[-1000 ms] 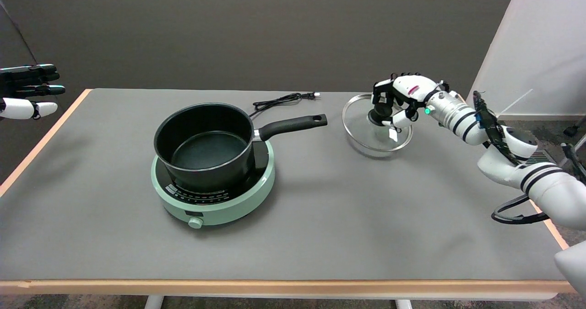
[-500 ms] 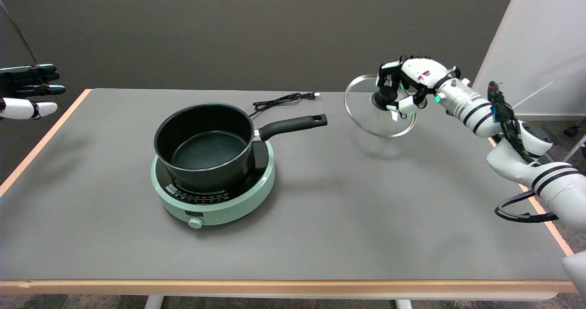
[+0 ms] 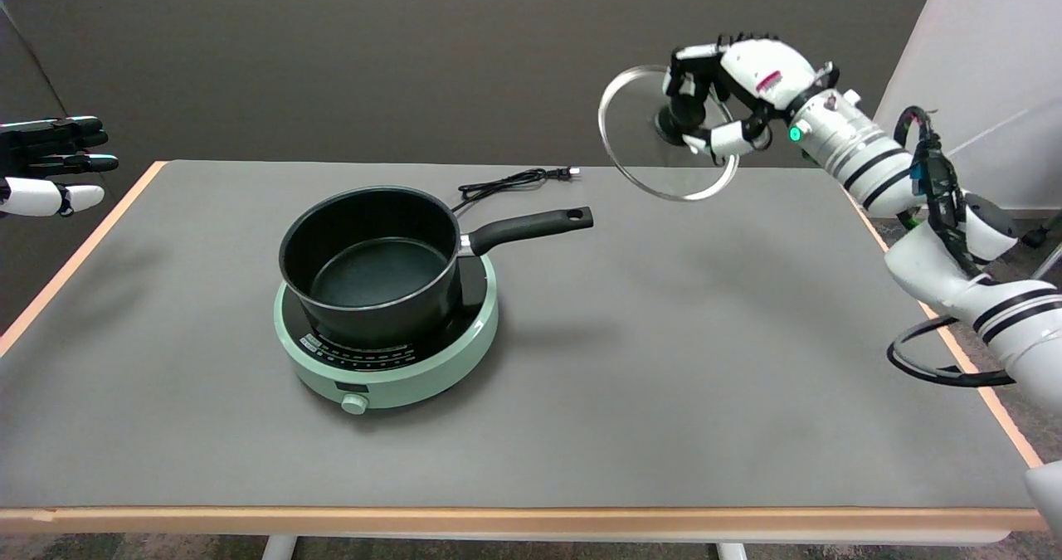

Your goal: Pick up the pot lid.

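Note:
A round glass pot lid (image 3: pixel 639 149) with a metal rim and a black knob hangs tilted in the air above the table's far right part. My right hand (image 3: pixel 730 99) grips its knob, fingers wrapped around it from the right. A black pot (image 3: pixel 369 261) with a long black handle stands open on a pale green induction cooker (image 3: pixel 390 353) at the left centre of the table.
A black power cord (image 3: pixel 514 182) lies on the grey table (image 3: pixel 664 361) behind the pot handle. The idle left hand (image 3: pixel 50 162) hovers at the upper left. A white panel stands behind my right arm.
My right hand has lifted the lid off the table, raising it high and a little to the left, with the lid tilting more upright.

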You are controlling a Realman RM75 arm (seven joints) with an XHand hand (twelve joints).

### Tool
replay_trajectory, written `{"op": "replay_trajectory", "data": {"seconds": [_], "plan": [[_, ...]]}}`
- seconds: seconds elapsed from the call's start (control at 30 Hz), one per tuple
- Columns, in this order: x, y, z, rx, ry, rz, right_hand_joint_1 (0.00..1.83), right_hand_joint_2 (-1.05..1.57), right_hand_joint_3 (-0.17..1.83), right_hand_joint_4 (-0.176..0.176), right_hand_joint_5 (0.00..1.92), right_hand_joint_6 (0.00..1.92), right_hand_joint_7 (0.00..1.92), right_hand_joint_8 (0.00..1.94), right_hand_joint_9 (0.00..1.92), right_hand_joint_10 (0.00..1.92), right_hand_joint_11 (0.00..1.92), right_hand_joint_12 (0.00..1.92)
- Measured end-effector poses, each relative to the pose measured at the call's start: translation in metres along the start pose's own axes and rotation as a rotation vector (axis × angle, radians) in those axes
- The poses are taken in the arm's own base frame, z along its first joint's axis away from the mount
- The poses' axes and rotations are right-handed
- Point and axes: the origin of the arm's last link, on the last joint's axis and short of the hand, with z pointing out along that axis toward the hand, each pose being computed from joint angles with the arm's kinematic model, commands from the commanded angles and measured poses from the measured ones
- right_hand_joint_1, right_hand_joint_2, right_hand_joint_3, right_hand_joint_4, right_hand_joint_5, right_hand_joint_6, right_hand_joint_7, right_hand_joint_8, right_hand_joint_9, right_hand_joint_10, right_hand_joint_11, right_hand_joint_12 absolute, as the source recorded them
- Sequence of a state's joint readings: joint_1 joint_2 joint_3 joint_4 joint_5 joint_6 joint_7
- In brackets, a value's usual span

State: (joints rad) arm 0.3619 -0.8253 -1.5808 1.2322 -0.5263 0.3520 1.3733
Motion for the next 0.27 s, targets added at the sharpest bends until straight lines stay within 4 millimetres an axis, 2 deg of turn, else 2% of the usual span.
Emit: {"op": "replay_trajectory", "data": {"seconds": [0.27], "plan": [[0.031,-0.034,0.009,0.094,0.093,-0.01,1.36,0.83,0.67,0.176,0.62,1.25,0.9,1.33,0.74,1.78,0.64,1.15]]}}
